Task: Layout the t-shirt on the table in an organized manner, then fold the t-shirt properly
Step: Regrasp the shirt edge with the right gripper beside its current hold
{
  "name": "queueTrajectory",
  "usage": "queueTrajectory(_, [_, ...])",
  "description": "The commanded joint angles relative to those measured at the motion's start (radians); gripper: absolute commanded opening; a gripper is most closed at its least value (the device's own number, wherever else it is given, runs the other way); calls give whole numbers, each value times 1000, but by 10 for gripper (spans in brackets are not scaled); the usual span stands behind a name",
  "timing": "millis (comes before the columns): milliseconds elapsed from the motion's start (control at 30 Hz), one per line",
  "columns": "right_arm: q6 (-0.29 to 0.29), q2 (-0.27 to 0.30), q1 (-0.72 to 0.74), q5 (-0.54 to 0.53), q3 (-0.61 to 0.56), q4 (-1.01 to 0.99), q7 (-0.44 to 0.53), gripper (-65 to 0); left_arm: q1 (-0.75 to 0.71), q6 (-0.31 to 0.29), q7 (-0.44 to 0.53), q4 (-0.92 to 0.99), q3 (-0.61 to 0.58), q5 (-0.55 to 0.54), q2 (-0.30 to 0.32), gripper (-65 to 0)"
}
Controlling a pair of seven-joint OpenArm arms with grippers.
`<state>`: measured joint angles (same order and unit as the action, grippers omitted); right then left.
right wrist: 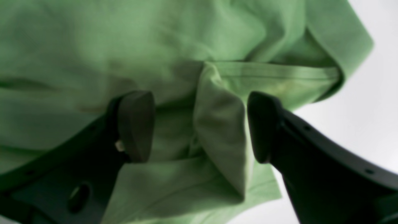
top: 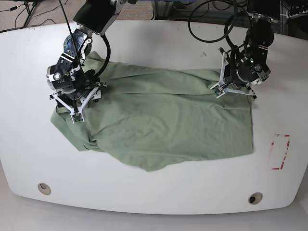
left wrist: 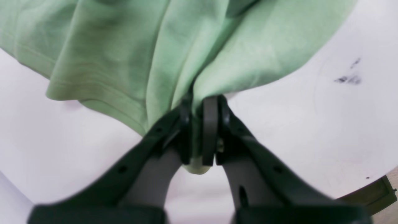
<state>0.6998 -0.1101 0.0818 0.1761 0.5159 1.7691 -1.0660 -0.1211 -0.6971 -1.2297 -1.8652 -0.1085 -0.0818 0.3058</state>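
Left gripper, at the right of the base view, is clamped on a bunched fold of the shirt, with a nub of cloth poking out below the pads in its wrist view. Right gripper, at the left of the base view, stands with its jaws apart, a raised hemmed fold of cloth between them; the pads do not press on it.

Largest is the table, white, filling most of the base view. On it lies the shirt, spread across the middle, wrinkled, its left end rumpled under the right gripper. Two round holes sit near the lower edge. A red-outlined mark lies at the right, apart from the shirt.
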Motion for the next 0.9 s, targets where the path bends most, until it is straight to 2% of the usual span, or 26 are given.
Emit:
queueTrajectory(0, [-2,10,26,-11,-1,-5,30,-252,11,-1,8,-15,8,1,8,-643])
queueTrajectory(200, [-2,19,31,-11,33,-28,71,-279,11,-1,8,-15,10,3,10,-643])
queueTrajectory(567, [-2,62,54,-11,100,-97,86,-518,11,-1,9,-15,10,-2,30,-643])
queueTrajectory(700, [-2,62,54,-7,100,-94,82,-650,11,-1,9,-15,10,1,30,-643])
queueTrajectory(867, [-2,57,36,-5,100,-25,80,-650,11,-1,9,-15,10,3,30,-643])
